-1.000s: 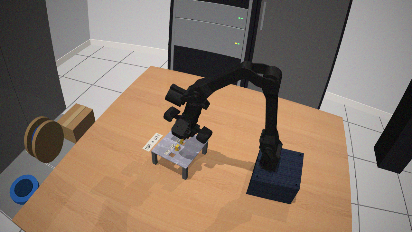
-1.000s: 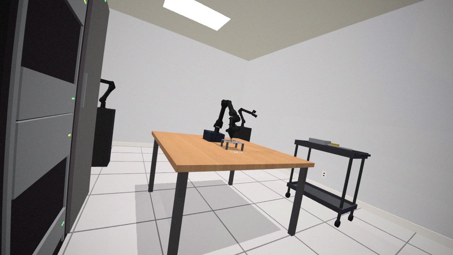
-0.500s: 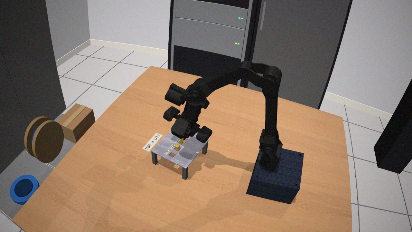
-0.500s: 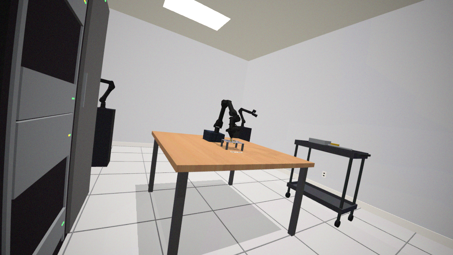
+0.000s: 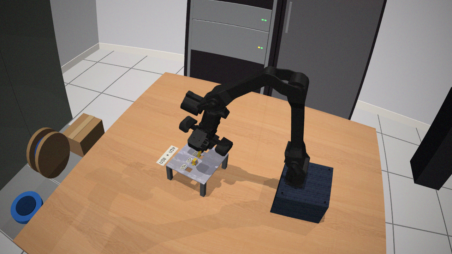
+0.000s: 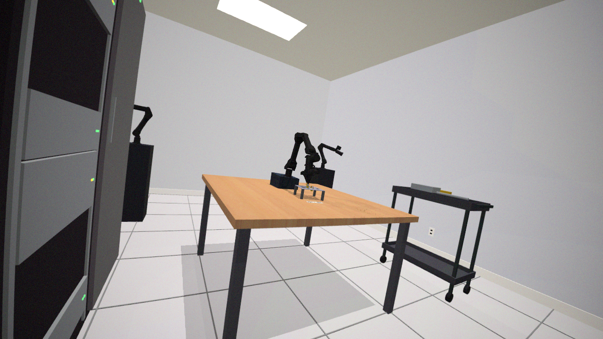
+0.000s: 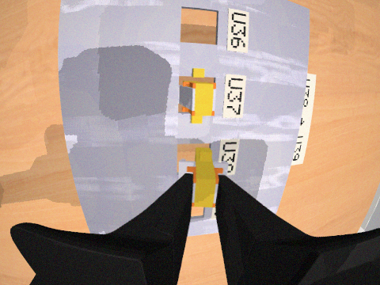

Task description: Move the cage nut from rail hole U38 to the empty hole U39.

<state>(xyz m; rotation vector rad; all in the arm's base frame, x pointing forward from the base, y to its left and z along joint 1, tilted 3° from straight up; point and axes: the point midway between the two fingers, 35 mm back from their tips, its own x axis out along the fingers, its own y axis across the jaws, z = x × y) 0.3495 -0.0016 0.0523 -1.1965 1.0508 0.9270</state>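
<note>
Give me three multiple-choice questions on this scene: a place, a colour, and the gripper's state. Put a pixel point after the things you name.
1. Which label is beside the nut that is not gripped?
A) U36
B) U37
C) U39

2. What colour is the table top?
A) Light wood brown
B) White
C) Green

3. How is the gripper?
A) Wide open
B) Shut on nothing
C) Shut on a nut

1: B, the other nut point(image 5: 194, 162) point(image 7: 203, 99) sits beside the U37 label point(image 7: 234, 96).
2: A, the table top point(image 5: 253, 126) point(image 6: 269, 206) shows light brown wood.
3: C, the gripper point(image 7: 204, 182) has the yellow cage nut point(image 7: 205, 190) between its fingertips.

Top cam high, angled down; ext. lower, farther; wrist close-up, down; all share rail plate point(image 5: 208, 157) point(image 6: 309, 188) point(image 7: 131, 131).
</note>
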